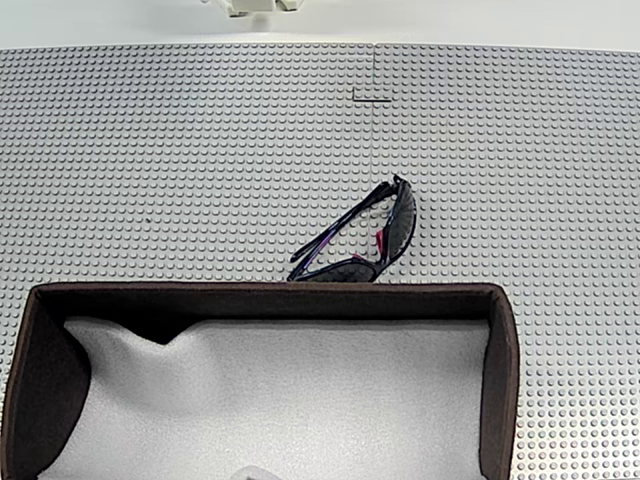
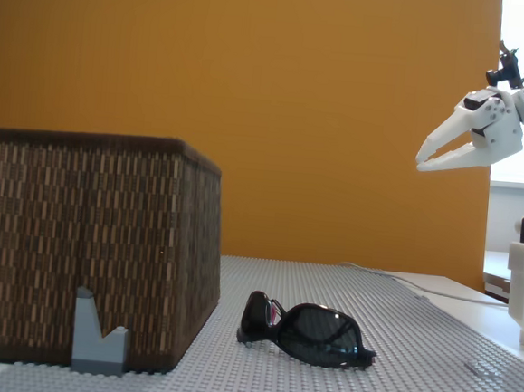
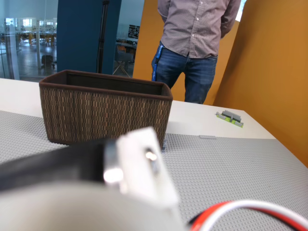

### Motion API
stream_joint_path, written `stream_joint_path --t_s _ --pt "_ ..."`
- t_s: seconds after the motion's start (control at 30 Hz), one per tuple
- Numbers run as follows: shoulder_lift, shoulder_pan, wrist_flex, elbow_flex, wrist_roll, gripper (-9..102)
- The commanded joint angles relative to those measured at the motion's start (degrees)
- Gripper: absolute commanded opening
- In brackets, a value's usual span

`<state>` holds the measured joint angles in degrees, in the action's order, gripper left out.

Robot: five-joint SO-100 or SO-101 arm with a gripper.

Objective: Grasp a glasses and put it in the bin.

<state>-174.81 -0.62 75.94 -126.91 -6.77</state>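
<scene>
While the white gripper (image 2: 425,160) hangs high at the right of a fixed view — fingers closed, holding nothing — the sunglasses (image 2: 308,333) lie folded on the studded grey baseplate (image 1: 200,170), just beside the woven bin (image 2: 95,246).

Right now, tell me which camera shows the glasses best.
The fixed view from above: the glasses lie whole and unblocked on the studded mat, just beyond the bin. The side fixed view shows them low, lenses foreshortened. In the wrist view I cannot make them out.
</scene>
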Motion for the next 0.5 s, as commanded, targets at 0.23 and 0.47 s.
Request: stream_joint_path --t_s 0.23,0.47 --pt "11.2 6.2 -3.7 -9.5 -1.2 0" --pt "7.7 1.4 -5.1 -10.7 -4.4 0"
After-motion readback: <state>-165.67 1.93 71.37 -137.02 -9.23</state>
